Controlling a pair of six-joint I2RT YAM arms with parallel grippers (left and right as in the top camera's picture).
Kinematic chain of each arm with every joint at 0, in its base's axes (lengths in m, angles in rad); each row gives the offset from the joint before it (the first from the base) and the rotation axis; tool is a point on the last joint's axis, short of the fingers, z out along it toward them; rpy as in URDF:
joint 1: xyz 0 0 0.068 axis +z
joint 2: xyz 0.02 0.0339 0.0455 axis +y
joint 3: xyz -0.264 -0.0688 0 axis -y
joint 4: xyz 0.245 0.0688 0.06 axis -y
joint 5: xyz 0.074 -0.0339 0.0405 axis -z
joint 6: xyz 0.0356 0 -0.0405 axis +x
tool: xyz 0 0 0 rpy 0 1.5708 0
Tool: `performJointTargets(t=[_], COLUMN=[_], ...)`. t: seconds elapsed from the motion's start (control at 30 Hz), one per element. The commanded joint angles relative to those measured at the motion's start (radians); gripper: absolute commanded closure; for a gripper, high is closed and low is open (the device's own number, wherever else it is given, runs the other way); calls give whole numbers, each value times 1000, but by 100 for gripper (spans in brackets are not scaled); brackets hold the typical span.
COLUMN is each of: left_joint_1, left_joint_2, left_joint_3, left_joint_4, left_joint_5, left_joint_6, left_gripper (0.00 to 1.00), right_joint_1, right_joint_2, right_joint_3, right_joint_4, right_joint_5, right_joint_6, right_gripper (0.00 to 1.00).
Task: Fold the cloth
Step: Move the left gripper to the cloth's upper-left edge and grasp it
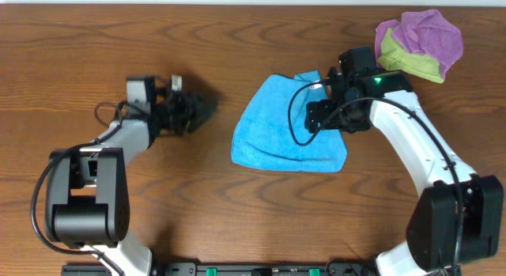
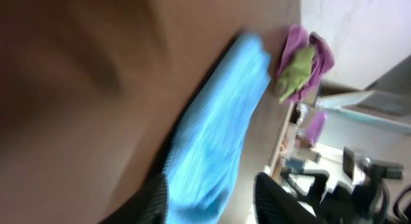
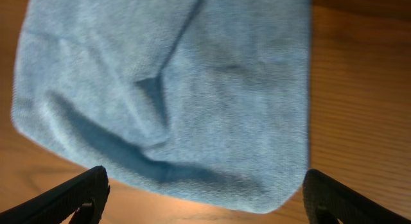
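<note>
On the wooden table (image 1: 158, 39), one blue cloth (image 1: 277, 134), a little right of the middle and roughly halfway between the near and far edges. Lies spread out but not flat: one soft crease (image 3: 151, 92) through its middle in the right wrist view, and one corner turned up toward the far edge. Two arms, two grippers. Directly over the right part of the cloth, the right gripper (image 3: 202, 201), its two fingertips (image 3: 80, 195) wide apart with nothing between them. From overhead, hidden under its own wrist, so no telling whether it touches the fabric. Well apart from the cloth, over bare wood toward the left edge, the left gripper (image 1: 207, 111), pointing at the cloth's left side. In the left wrist view, two dark fingers (image 2: 151, 198) spread and empty, though heavily blurred. Toward the far right corner, one bundle (image 1: 419, 40) of other cloths in two colours, purple (image 1: 435, 31) and green (image 1: 411, 64); number of pieces in it impossible to tell. Sits apart from the blue cloth, with the right arm's wrist between the two. One black cable (image 1: 292, 118) looping from the right arm above the blue cloth.
</note>
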Motion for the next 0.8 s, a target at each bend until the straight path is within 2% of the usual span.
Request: performJointTargets(t=[0.0,0.2,0.77], left_joint_1=[-27,-32,-120], left_joint_2=[10,68,374], left_joint_3=[92,212,529], left_joint_4=[-30,-57,-54], left_joint_5=[-143,-193,-149], left_joint_6=[-42,-45,-120], left_gripper=[50,48,48], right_joint_1=[18,20,20], right_joint_2=[-31,-61,-169], right_joint_3=[-1,-1,-1], right_joint_4=[0,9,53], right_joint_5=[-66,-114,-166], right_joint_6=[-34,-34,-32], right_gripper=[4,4,2])
